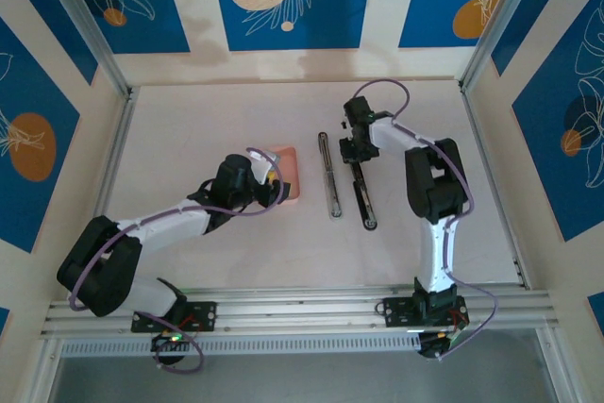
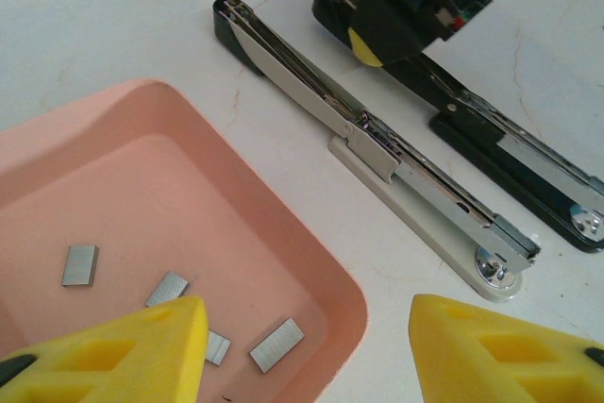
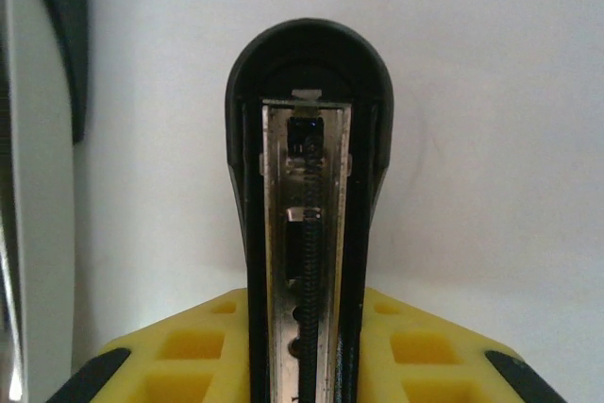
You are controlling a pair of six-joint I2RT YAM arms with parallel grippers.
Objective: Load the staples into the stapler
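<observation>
Steadying the long black stapler (image 3: 307, 73), right end effector (image 3: 302, 313) was clamped on its sides, spring channel up, probably so strips could drop in. Left end effector (image 2: 307, 332) hung spread apart over the grey metal staple strips (image 2: 276, 344) in the salmon-pink tray (image 2: 283, 224).

We're in a robot lab cell: pale surface (image 1: 189, 120) boxed in by aluminium rails (image 1: 302, 301), blue leaf-print wall panels (image 1: 321, 7), left arm (image 1: 165, 224) and right arm (image 1: 432, 186) bolted along the front.
</observation>
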